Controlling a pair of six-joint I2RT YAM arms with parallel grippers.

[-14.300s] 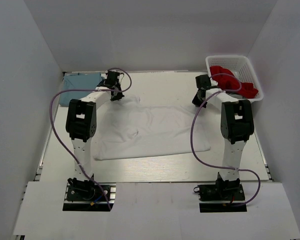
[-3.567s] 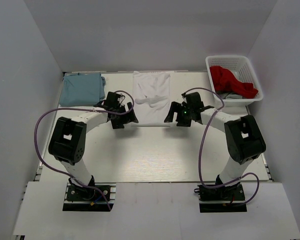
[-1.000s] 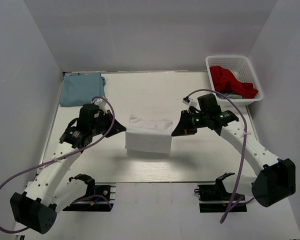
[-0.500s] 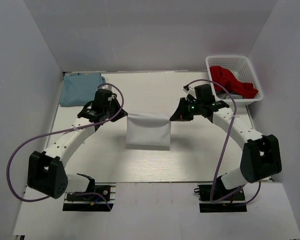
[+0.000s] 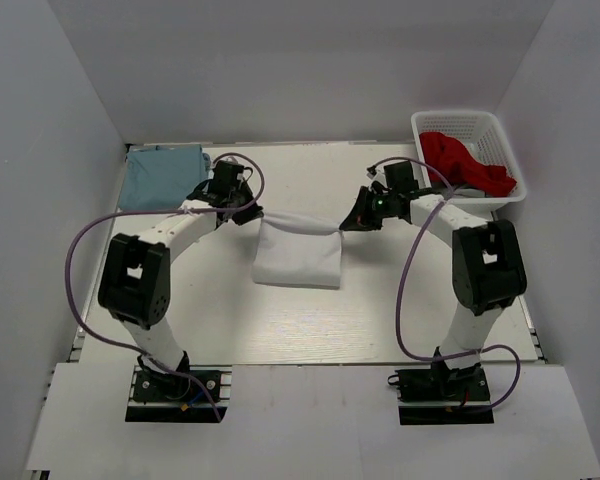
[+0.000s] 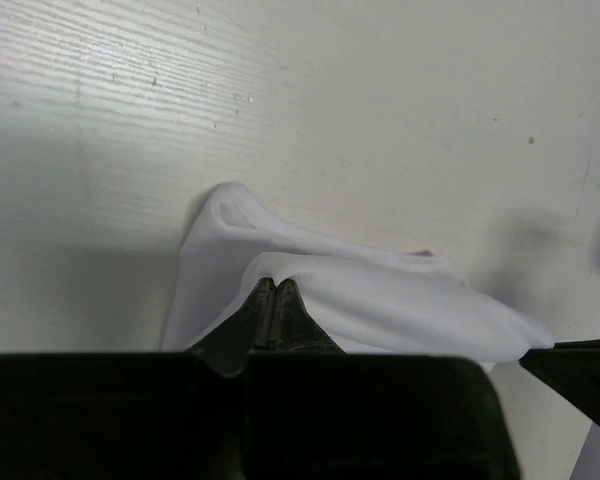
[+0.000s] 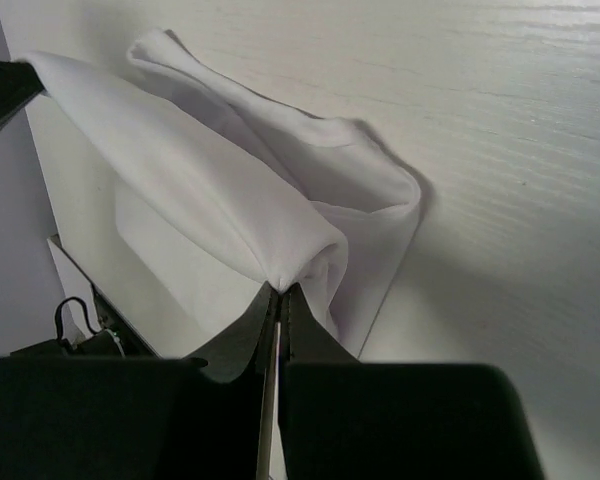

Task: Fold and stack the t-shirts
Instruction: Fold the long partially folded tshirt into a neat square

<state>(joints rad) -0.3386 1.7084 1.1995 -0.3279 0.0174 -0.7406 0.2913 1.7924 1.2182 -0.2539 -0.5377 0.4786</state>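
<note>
The white t-shirt (image 5: 298, 255), folded to a small rectangle, hangs between my two grippers over the table's middle, its lower part lying on the table. My left gripper (image 5: 252, 213) is shut on its left top corner (image 6: 280, 272). My right gripper (image 5: 348, 224) is shut on its right top corner (image 7: 290, 262). The light blue t-shirt (image 5: 160, 178) lies folded at the far left of the table, apart from both grippers.
A white basket (image 5: 500, 130) at the far right holds a red garment (image 5: 462, 162). Purple cables loop from both arms. White walls close in the table on three sides.
Both grippers have carried the white t-shirt's top edge farther from the arm bases, and its lower part has settled onto the table.
</note>
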